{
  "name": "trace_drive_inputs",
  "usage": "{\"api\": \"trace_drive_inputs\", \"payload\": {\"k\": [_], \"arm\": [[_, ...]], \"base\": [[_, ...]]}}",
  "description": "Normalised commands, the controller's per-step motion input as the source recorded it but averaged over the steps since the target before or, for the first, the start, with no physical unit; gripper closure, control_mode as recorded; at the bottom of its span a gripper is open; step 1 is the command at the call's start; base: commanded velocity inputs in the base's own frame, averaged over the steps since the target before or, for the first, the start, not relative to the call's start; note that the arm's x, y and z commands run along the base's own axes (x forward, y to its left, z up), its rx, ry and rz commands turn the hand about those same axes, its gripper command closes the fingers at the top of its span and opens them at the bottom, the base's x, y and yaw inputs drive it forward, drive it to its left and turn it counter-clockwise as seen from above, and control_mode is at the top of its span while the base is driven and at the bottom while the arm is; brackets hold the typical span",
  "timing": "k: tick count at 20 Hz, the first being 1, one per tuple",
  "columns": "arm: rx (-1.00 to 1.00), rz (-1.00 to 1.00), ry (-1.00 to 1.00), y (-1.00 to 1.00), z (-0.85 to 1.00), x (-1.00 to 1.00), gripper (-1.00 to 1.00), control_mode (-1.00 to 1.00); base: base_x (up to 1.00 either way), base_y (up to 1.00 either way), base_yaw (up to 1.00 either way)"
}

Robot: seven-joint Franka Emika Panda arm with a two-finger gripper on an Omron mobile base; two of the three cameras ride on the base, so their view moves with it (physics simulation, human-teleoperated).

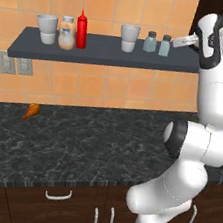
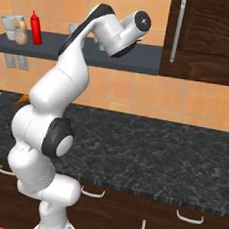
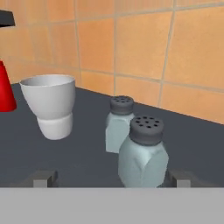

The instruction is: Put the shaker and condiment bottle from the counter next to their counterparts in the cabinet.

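No labels or writing can be made out on any of the things here. Up on the cabinet (image 1: 107, 52), the two shakers stand side by side near its right end: the shaker (image 3: 143, 152) nearer the hand and its twin (image 3: 118, 123) just behind it, close together, whether touching I cannot tell. The gripper (image 3: 111, 177) stands wide open with its tips either side of the nearer shaker, holding nothing. Left of the pair is a white cup (image 3: 49, 105) with a clear strip of shelf between. Farther left the condiment bottle (image 1: 81, 29) stands upright just beside the orange-tinted jar (image 1: 67, 32), with another white cup (image 1: 46, 28) at the far left. All of them stand back from the shelf's front edge, which is bare along its length. Below, the tabletop (image 1: 89, 140) is open dark marbled surface, with a small orange item (image 1: 31, 111) lying near the wall at the left. A wooden cupboard (image 2: 206, 38) with a metal handle closes off the shelf's right end.
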Motion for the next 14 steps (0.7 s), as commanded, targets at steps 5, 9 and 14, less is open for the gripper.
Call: {"api": "trace_drive_inputs", "payload": {"k": [5, 9, 14], "arm": [[0.01, -0.25, -0.02, 0.05, 0.19, -0.86, -1.0, -1.0], [0.02, -0.22, -0.01, 0.06, 0.18, -0.92, -1.0, -1.0], [0.01, -0.2, 0.0, 0.1, 0.13, -0.98, -1.0, -1.0]], "base": [[0.0, 0.0, 0.0], [0.0, 0.0, 0.0], [0.0, 0.0, 0.0]]}}
